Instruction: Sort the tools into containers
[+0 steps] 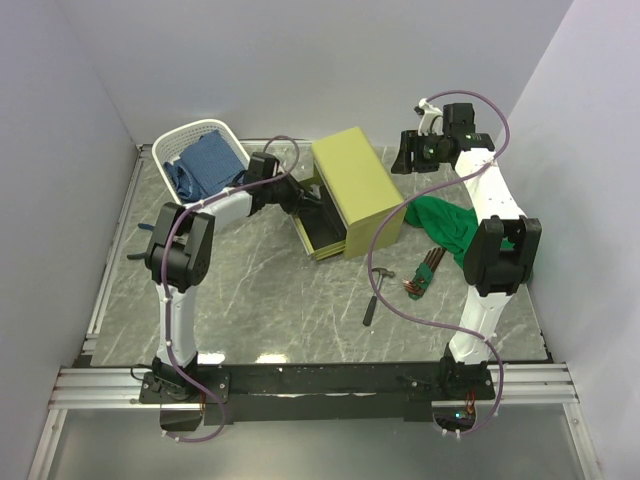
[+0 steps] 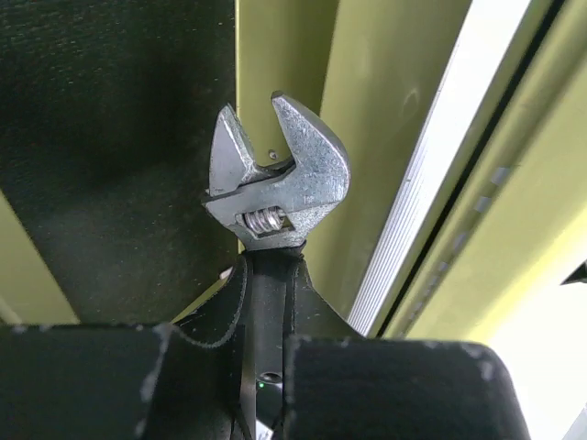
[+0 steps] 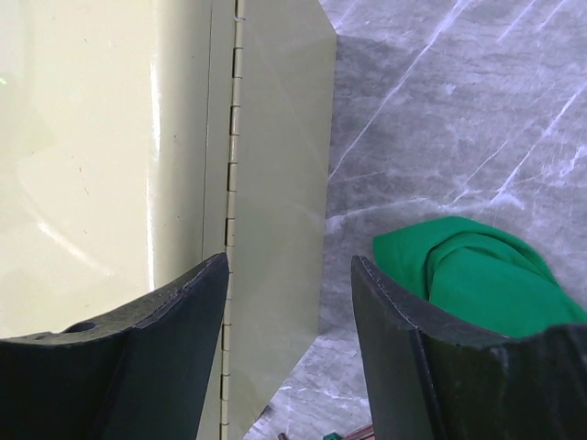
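**Ana:** Where was the black adjustable wrench [image 2: 275, 174]?

**Ben:** It sat in the left gripper [image 2: 266, 307]. The fingers [image 2: 316, 316] were clamped on its dark handle. The silver head pointed to the top of the wrist frame. Dark drawer lining filled the left half of that frame, with an olive wall just to the right of the head.

**Ana:** And from above?

**Ben:** The left gripper [image 1: 292, 195] was at the centre of the frame. It reached into the open drawer [image 1: 322, 238] of the olive-green chest [image 1: 355, 180]. The wrench's head showed at the fingertips in that view.

**Ana:** What about the right gripper [image 1: 410, 152]?

**Ben:** It was in the upper right of the frame, held up past the chest's far corner. In its own camera the right gripper [image 3: 289, 302] had its fingers spread wide with nothing between them. Through the gap showed the chest [image 3: 110, 137] with its hinge line. The green cloth [image 3: 468, 275] was at the lower right.

**Ana:** Which tools lay out?

**Ben:** The hammer [image 1: 378, 293] lay on the marble table [image 1: 270, 290], right of centre and low in the frame. The hex key set [image 1: 425, 275] lay near it to the right, at the edge of the green cloth [image 1: 445, 222].

**Ana:** And the basket?

**Ben:** The white lattice basket [image 1: 160, 155] stood in the upper left, well apart from those tools. The blue cloth [image 1: 205, 165] was bunched inside it. I couldn't tell whether anything lay under the cloth.
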Controlling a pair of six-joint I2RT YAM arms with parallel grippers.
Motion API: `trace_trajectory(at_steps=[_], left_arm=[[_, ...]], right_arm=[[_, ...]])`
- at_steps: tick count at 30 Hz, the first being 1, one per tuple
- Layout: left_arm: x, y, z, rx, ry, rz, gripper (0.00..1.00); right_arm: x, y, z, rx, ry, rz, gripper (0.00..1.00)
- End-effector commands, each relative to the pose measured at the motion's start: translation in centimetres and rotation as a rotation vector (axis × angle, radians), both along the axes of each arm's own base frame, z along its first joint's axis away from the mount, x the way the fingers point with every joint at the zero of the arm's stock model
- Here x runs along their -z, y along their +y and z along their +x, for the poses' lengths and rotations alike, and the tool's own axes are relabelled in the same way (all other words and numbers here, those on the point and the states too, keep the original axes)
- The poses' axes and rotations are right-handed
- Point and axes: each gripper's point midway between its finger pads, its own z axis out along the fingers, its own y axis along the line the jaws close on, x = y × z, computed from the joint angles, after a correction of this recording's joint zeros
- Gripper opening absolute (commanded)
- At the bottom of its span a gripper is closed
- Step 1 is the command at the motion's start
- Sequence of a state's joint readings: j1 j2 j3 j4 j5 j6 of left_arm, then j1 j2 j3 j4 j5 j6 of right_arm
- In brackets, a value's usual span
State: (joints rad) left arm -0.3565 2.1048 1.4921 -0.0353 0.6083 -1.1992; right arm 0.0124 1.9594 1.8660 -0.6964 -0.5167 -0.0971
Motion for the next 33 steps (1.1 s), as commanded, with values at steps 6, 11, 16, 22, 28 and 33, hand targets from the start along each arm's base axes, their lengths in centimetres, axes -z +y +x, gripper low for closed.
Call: trace_trajectory(at_steps=[6,11,16,22,28,33], left_arm=[[-5.9,-1.0,1.9,0.013,-0.165,-0.012,0.61],[-8.3,1.9,2.5,-0.025,-0.218,0.072,0.84],[-13.1,6.3,3.2,-0.020,-0.414,0.129,0.85],[-18.1,15.8,1.7,0.260,-0.811,0.374,0.80],[-8.0,29.3,-7.6,0.928,-0.724,0.808,0.79],[-2.7,36.2,-13.0,1.189,-0.754,0.951,0.79]], right_arm=[[-4.5,-0.1,-0.2,0.002,-0.102,0.020,0.64],[-5.0,0.1,-0.1,0.002,-0.109,0.031,0.64],[-5.5,0.2,-0.1,-0.005,-0.122,0.037,0.64],[-5.9,0.7,-0.2,-0.022,-0.123,0.060,0.64],[-6.8,0.9,0.2,-0.024,-0.141,0.075,0.64],[-7.2,1.4,0.3,-0.030,-0.143,0.101,0.64]])
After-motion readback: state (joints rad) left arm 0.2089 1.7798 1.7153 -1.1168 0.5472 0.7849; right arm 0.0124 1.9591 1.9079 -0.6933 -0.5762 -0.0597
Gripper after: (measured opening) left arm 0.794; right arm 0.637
